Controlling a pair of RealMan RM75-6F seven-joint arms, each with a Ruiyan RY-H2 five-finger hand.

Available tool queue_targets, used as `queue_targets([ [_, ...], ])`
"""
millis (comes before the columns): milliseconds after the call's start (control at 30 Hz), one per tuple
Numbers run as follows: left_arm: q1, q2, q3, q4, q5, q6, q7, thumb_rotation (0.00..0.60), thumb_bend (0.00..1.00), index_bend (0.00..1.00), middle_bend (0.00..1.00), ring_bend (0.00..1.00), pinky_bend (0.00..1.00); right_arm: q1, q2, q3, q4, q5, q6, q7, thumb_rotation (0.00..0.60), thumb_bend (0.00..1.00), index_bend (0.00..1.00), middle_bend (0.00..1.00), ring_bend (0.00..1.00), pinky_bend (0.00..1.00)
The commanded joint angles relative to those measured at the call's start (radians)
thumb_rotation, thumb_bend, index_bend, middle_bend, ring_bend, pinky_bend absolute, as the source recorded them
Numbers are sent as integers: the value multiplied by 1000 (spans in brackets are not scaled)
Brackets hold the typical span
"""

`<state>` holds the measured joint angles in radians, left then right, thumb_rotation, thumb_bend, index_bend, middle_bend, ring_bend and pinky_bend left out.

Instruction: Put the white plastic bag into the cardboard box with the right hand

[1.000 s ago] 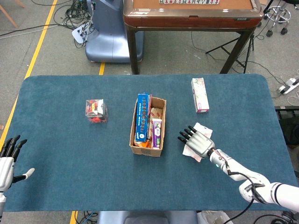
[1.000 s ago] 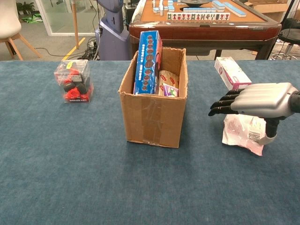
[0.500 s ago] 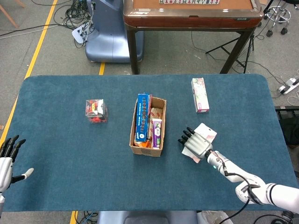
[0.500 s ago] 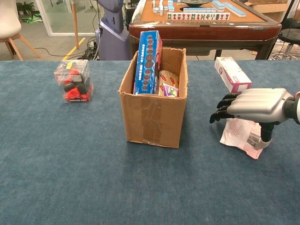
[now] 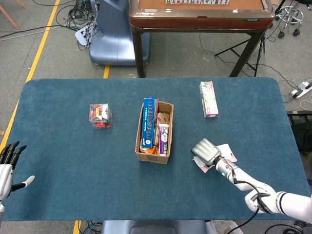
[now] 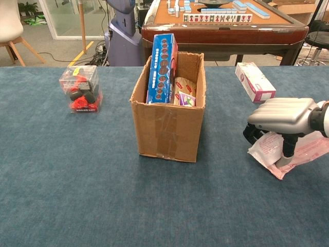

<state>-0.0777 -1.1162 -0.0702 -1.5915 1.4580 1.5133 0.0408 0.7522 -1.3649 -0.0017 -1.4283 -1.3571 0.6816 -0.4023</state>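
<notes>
The white plastic bag (image 5: 227,151) (image 6: 308,149) lies crumpled on the blue table, right of the cardboard box (image 5: 153,156) (image 6: 167,128). My right hand (image 5: 205,150) (image 6: 281,114) sits over the bag's left part. Its fingers are curled under around the bag's edge and the thumb presses down on it. The open-topped box stands about a hand's width to the left of that hand. It holds a tall blue carton (image 5: 149,122) (image 6: 162,67) and some packets. My left hand (image 5: 7,165) hovers at the table's left edge with fingers spread, holding nothing.
A pink and white carton (image 5: 208,99) (image 6: 254,81) lies behind my right hand. A clear cube with red and black contents (image 5: 100,115) (image 6: 80,88) stands left of the box. A brown mahjong table (image 5: 200,14) stands beyond the far edge.
My right hand's fingers went from stretched out flat over the bag to curled around it. The hand drew back slightly toward me, and the bag bunched and shifted rightward. The left hand barely moved.
</notes>
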Motion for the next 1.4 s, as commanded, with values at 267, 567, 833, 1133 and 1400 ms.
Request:
queue_targets([
  [267, -1, 0, 2, -3, 0, -4, 6, 600, 98, 140, 62, 64, 326, -17, 59, 13, -60, -32, 78, 61, 600, 0, 621, 705, 634, 681],
  [567, 2, 2, 2, -9, 2, 0, 8, 600, 98, 140, 62, 64, 326, -21, 140, 94, -169, -65, 206, 134, 600, 0, 640, 717, 646, 689],
  [833, 2, 4, 3, -12, 1, -2, 9, 600, 98, 140, 62, 64, 326, 19, 145, 205, -214, -66, 290, 164, 600, 0, 640, 717, 647, 689],
  [1133, 5, 9, 2, -16, -1, 1, 5, 600, 98, 140, 62, 64, 326, 98, 38, 264, -137, -134, 349, 153, 600, 0, 640, 715, 647, 689],
  [1400, 11, 15, 0, -20, 0, 12, -1, 600, 98, 140, 62, 64, 326, 164, -64, 263, -9, -204, 370, 211, 600, 0, 641, 715, 647, 689],
])
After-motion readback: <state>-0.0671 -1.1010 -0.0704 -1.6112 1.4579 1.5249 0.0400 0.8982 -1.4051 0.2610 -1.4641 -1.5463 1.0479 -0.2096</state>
